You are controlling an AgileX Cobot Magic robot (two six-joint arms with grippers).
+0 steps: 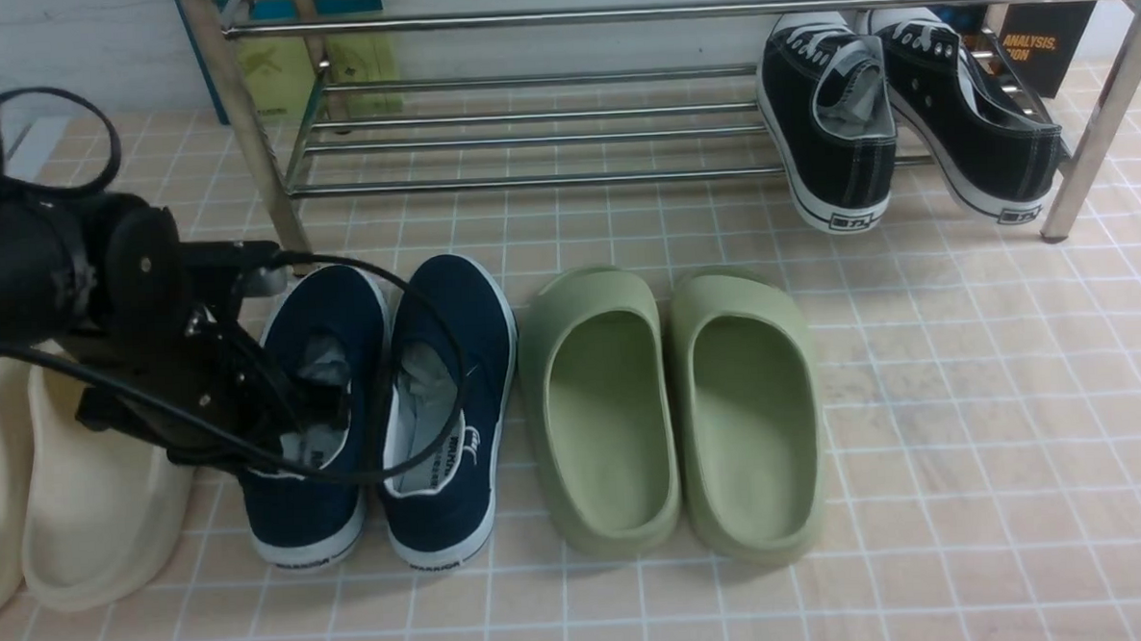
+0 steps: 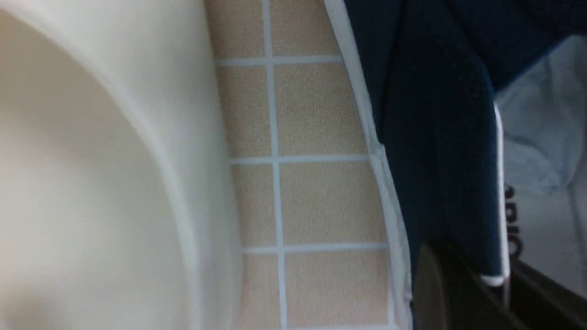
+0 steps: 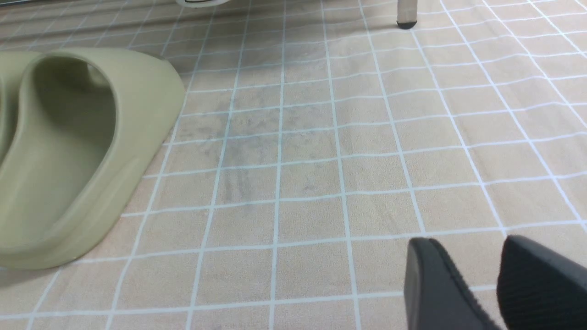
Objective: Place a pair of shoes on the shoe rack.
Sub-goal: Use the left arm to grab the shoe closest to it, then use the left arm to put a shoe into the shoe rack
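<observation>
The steel shoe rack (image 1: pixel 545 179) stands at the back, and a pair of black sneakers (image 1: pixel 831 116) leans on its lower bars at the right. A pair of navy canvas shoes (image 1: pixel 455 316) sits on the tiled floor at front left. My left gripper (image 1: pixel 320 418) reaches into the left navy shoe (image 1: pixel 325 312). In the left wrist view this gripper (image 2: pixel 477 270) is shut on the shoe's navy side wall (image 2: pixel 440 151), one finger outside and one inside. My right gripper (image 3: pixel 467 243) hangs open over bare tiles, holding nothing; the front view does not show it.
Green slippers (image 1: pixel 598 396) (image 1: pixel 747 399) lie right of the navy pair, and one green slipper (image 3: pixel 82 146) shows in the right wrist view. Cream slippers (image 1: pixel 97 495) sit at far left, close beside the held shoe (image 2: pixel 91 160). A rack leg (image 3: pixel 406 11) stands ahead of the right gripper.
</observation>
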